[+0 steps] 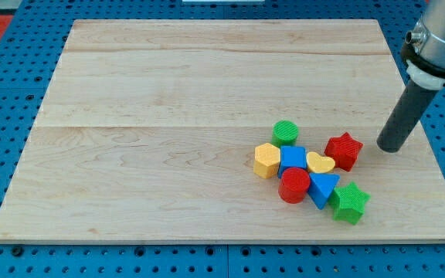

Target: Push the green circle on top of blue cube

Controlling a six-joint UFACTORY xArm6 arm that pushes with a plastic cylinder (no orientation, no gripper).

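The green circle sits on the wooden board, touching the top edge of the blue cube just below it. My tip rests on the board to the view's right of the cluster, a short way right of the red star. The tip touches no block.
Around the blue cube lie a yellow hexagon on its left, a yellow heart on its right, a red cylinder below, a blue triangle and a green star. The board's right edge is near my tip.
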